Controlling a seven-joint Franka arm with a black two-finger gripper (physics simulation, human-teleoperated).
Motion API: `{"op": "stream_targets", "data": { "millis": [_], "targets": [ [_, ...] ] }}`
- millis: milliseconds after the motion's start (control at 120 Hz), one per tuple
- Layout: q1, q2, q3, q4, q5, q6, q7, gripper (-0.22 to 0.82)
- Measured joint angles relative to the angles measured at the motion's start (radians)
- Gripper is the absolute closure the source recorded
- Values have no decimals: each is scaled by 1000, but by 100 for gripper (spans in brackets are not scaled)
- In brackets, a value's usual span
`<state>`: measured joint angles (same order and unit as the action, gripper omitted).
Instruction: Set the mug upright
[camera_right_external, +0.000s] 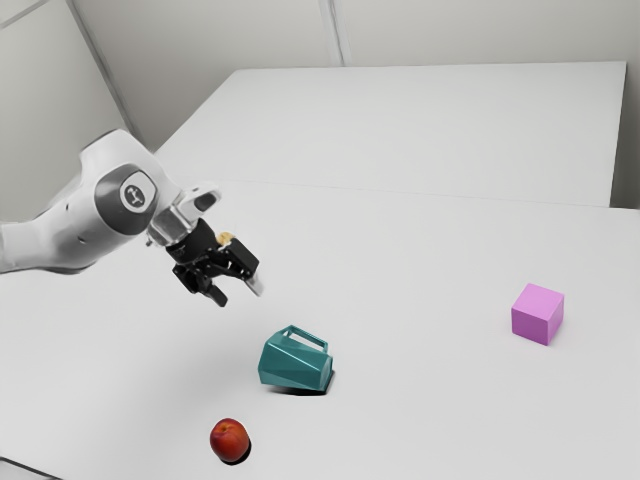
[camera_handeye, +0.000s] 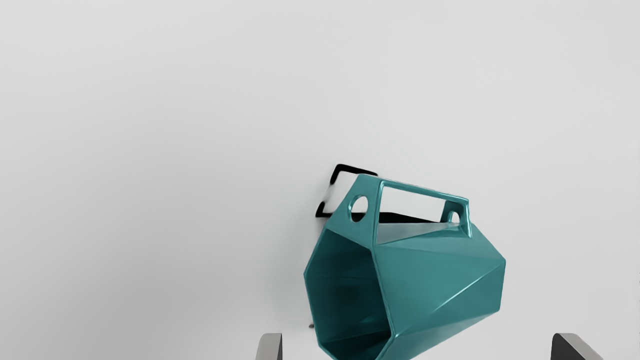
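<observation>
On the table, one mug (tipped over), one tool above, spread wide, empty

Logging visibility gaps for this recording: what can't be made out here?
Tan object, exterior view: partly hidden behind the gripper, too small to name.
Teal mug, wrist view: inner bottom lost in shadow; lowest part of the rim cut off by the bottom edge.
Dark line, exterior view: cut off at the lower-left corner.

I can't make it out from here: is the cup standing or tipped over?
Tipped over: the cup lies on its side, its mouth facing sideways.
</observation>
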<state>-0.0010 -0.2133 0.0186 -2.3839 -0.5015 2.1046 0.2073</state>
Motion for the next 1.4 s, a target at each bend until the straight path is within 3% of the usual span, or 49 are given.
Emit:
{"op": "stream_targets", "data": {
  "millis": [392,1208,1317,1400],
  "targets": [
    [-1,11,3,-154,-268,86,187,2],
    [-23,112,2,-223,-752,94,677,2],
    [-28,120,2,-224,-797,84,734,7],
    [-29,121,2,-224,-817,79,772,18]
  ]
}}
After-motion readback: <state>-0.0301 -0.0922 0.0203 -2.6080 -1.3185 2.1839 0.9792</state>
